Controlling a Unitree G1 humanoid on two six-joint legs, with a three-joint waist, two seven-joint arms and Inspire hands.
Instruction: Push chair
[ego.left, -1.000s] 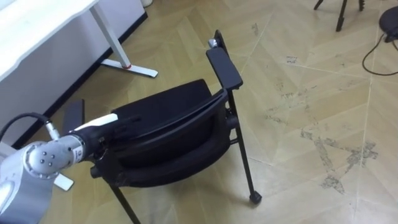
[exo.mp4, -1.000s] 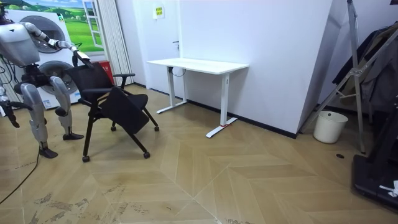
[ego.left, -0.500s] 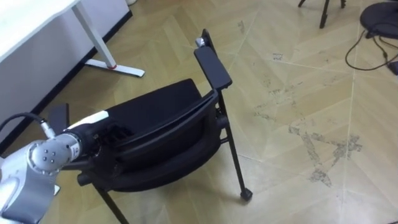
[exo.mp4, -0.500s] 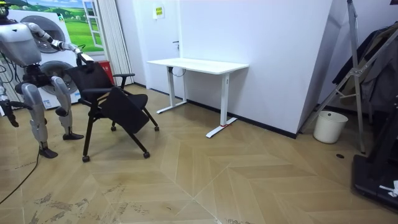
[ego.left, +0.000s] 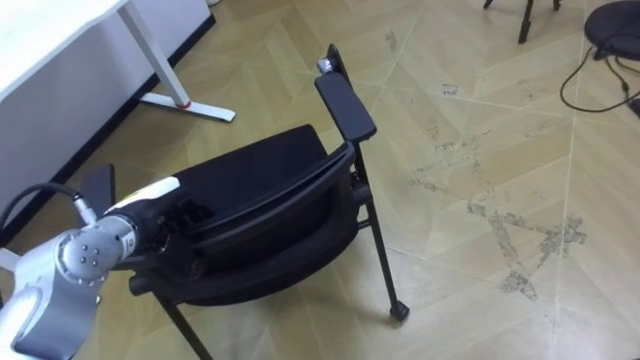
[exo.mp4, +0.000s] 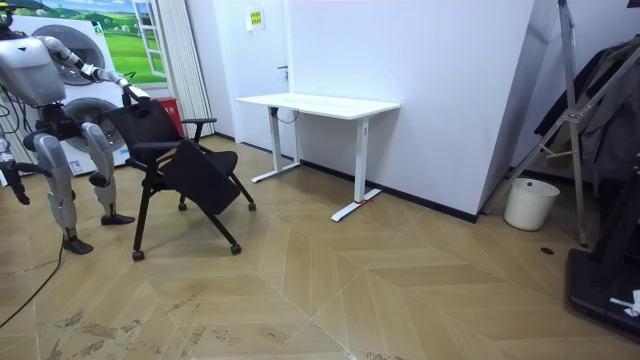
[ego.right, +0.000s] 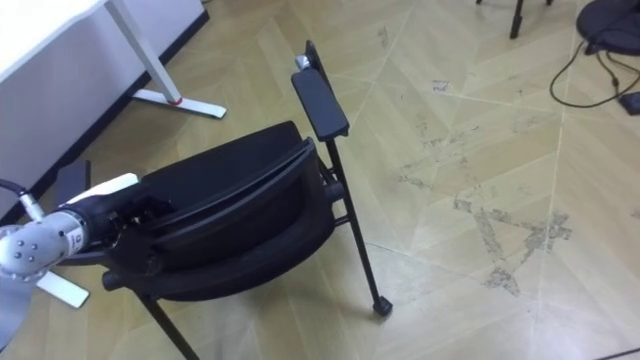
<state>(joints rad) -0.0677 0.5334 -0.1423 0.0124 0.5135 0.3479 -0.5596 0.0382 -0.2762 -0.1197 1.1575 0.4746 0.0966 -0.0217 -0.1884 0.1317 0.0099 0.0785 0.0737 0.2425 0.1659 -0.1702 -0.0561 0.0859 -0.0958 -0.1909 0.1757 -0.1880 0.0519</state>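
The robot stands behind the black chair (ego.left: 262, 192) at the room view's left, on the wood floor (ego.left: 480, 150). The left arm enters from the lower left of the eye views, and the left hand (ego.left: 158, 203) rests on the top edge of the chair's backrest. Its dark fingers lie against the black backrest, so it cannot be determined whether they are spread or curled round the edge. The right hand (exo.mp4: 21, 196) hangs low beside the body; its fingers are open. One padded armrest (ego.left: 345, 93) points away from the robot. One leg ends in a caster (ego.left: 399, 312) on the floor. The white counter (ego.left: 55, 45) stands beyond the chair to the robot's left, apart from it.
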